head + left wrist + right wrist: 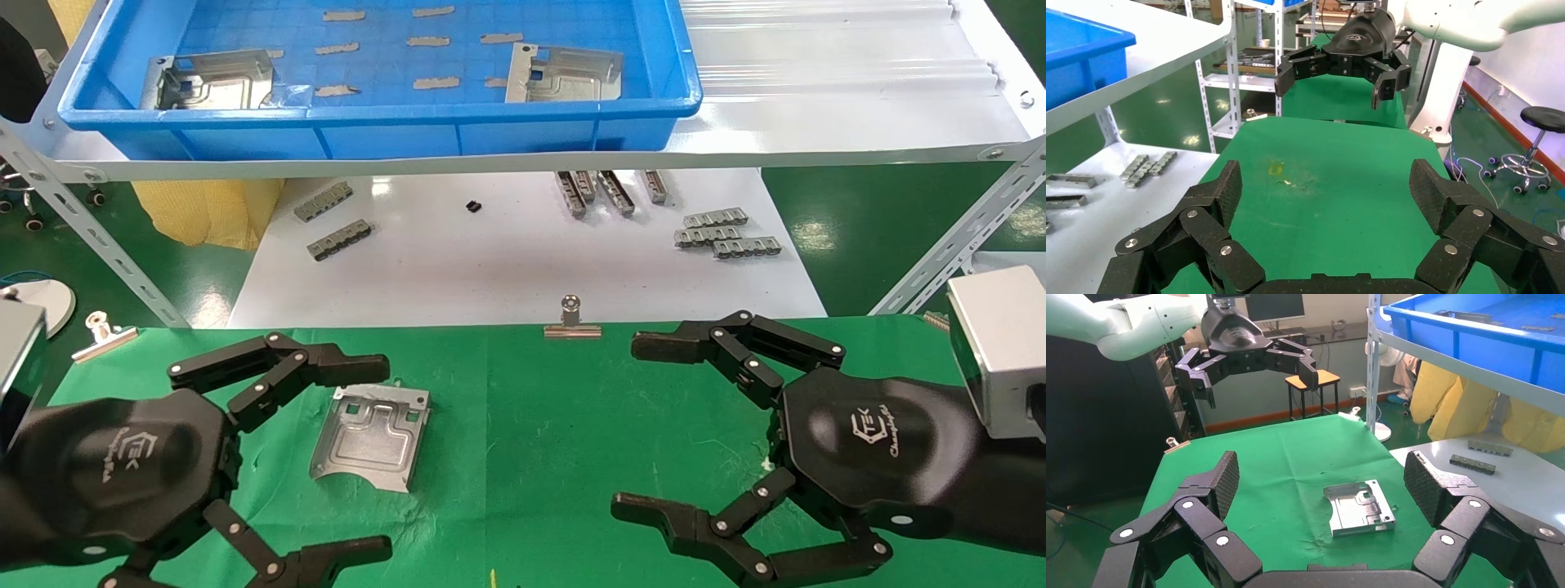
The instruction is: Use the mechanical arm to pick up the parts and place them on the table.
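One silver part (372, 436) lies flat on the green table (539, 425), just right of my left gripper (368, 457); it also shows in the right wrist view (1359, 508). Two more parts lie in the blue tray (384, 122) on the shelf, one at its left (211, 80) and one at its right (564, 73). My left gripper is open and empty, high over the cloth. My right gripper (637, 425) is open and empty over the cloth's right side. Each gripper shows in the other's wrist view: the right (1332, 78), the left (1257, 369).
A white board (523, 253) beyond the cloth carries small grey ridged strips (726, 233). Silver binder clips (572, 320) sit on the cloth's far edge. A metal shelf frame (98, 237) crosses at both sides. A yellow mark (1275, 167) is on the cloth.
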Tool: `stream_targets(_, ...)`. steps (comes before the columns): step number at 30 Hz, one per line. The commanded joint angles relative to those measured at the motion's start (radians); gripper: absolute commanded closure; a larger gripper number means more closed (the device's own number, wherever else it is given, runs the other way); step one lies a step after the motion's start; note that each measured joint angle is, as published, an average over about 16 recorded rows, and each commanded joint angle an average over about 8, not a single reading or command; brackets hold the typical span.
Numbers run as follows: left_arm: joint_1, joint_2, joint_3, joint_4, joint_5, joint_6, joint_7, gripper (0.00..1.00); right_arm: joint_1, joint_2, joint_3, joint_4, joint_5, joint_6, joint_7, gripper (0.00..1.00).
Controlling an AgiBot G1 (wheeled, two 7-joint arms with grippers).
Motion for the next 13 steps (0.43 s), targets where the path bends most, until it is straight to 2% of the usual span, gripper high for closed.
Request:
stream_targets(1,-0.001,0.001,0.001,0.002,0.001,0.0,0.001,0.0,0.0,0.0,0.0,0.0,0.0,0.0,0.0,0.0)
stream_targets(13,-0.004,0.002,0.002,0.008,0.003,0.001,0.002,0.0,0.0,0.0,0.0,0.0,0.0,0.0,0.0,0.0)
